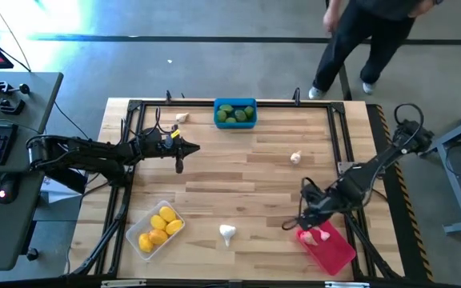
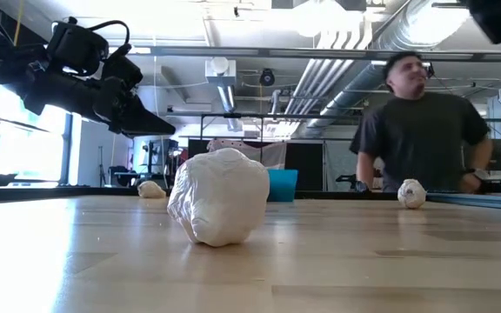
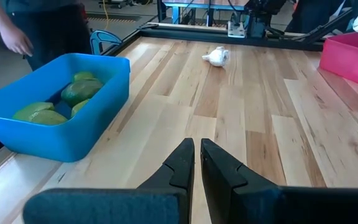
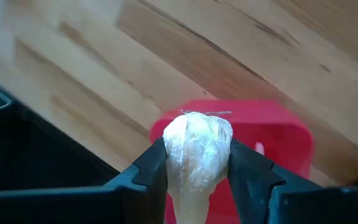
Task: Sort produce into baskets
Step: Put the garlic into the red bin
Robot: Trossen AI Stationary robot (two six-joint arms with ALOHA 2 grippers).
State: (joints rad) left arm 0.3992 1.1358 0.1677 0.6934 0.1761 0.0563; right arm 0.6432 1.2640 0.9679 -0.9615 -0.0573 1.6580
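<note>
The right gripper point(image 4: 197, 168) is hanging over the red basket point(image 4: 278, 134) at the near right of the table, its jaws clamped on a whitish garlic bulb point(image 4: 196, 152). The step in hand appears to be the drop: the bulb is poised above the bin's open top, and the next move calls for the jaws parting so it falls in beside another pale piece point(image 1: 323, 236) lying there.

The left gripper point(image 3: 196, 163) is hovering above bare wood at the table's left, jaws together and empty, with the blue basket point(image 3: 73, 134) of dark green pieces point(image 3: 79, 92) beside it. The clear basket point(image 1: 155, 230) at the near left is holding 5 yellow lemons point(image 1: 159, 227).

By this view, 3 garlic bulbs are waiting loose: 1 near the front edge point(image 1: 227, 233), 1 right of centre point(image 1: 295, 158) and 1 at the far left point(image 1: 181, 118). A person point(image 1: 366, 36) is standing beyond the table.
</note>
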